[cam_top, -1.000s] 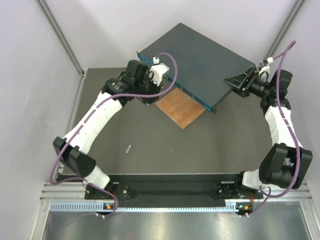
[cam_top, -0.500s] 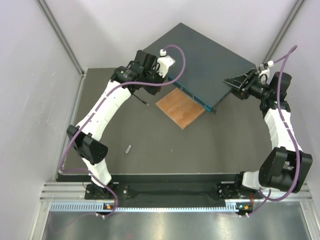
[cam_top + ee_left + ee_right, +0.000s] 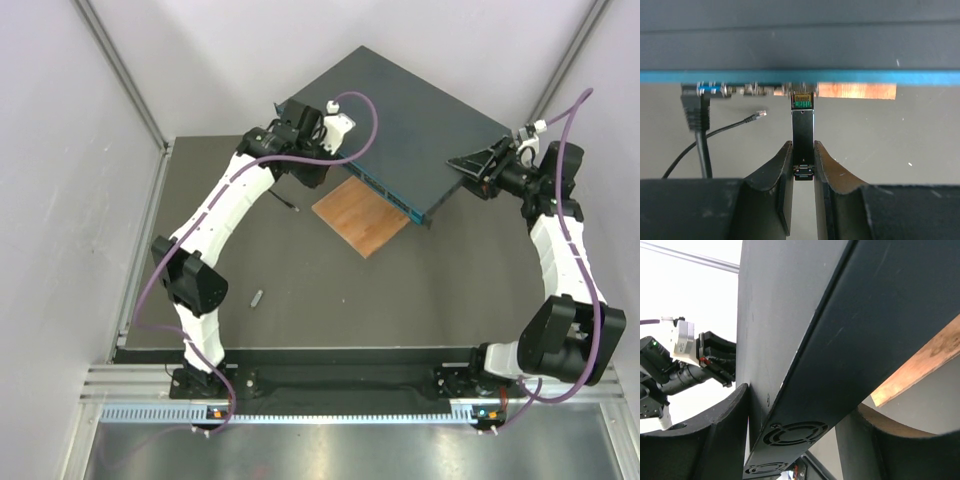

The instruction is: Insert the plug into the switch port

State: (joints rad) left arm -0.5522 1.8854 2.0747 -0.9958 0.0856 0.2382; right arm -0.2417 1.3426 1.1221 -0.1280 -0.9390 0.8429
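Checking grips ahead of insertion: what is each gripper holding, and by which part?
The left gripper pinches the plug by its rear end; the right gripper seems to clamp the switch across its side edge.

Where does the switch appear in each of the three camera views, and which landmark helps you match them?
Top external: the switch lies upper centre, turned corner-on.
Left wrist: it spans the top, its teal front edge towards the camera.
Right wrist: its dark side, with round vents, runs diagonally through the middle.
Shared landmark: the wooden board poking out from under the switch.
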